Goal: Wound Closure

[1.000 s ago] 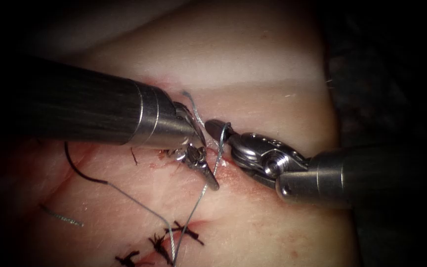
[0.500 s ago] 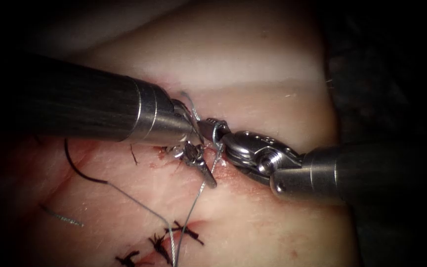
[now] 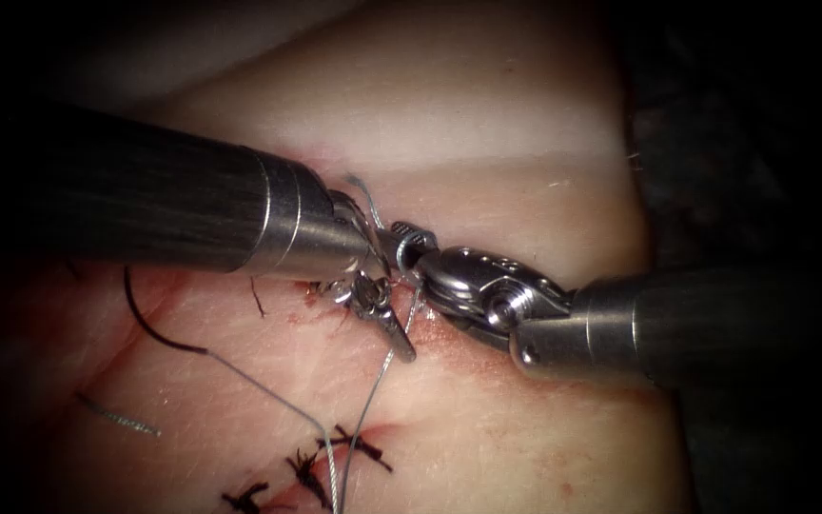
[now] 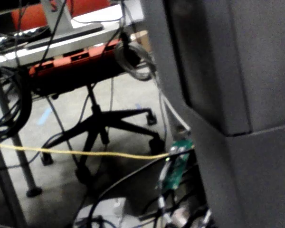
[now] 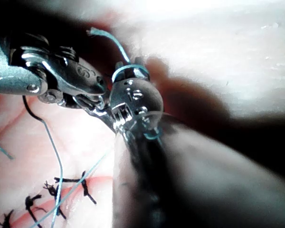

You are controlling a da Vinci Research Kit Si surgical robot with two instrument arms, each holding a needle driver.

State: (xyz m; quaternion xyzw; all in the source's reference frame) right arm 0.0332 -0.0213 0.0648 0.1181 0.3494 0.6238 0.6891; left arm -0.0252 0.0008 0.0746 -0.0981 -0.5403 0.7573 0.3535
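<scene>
**Thread looped round the right tool's jaws**

We see the tissue (image 3: 487, 124) lying pale across the scene, its cut (image 3: 449, 338) running beneath both tools. The left tool (image 3: 387, 324) enters from the left, its jaws pointing toward the near side, closed on the thread (image 3: 373, 405). The right tool (image 3: 409, 238) reaches in from the right, its tip just beside the left tool's wrist; its jaws are slightly parted with thread wound around them. Finished stitches (image 3: 335, 457) lie nearer. We can see the needle on the tissue at the left.
</scene>
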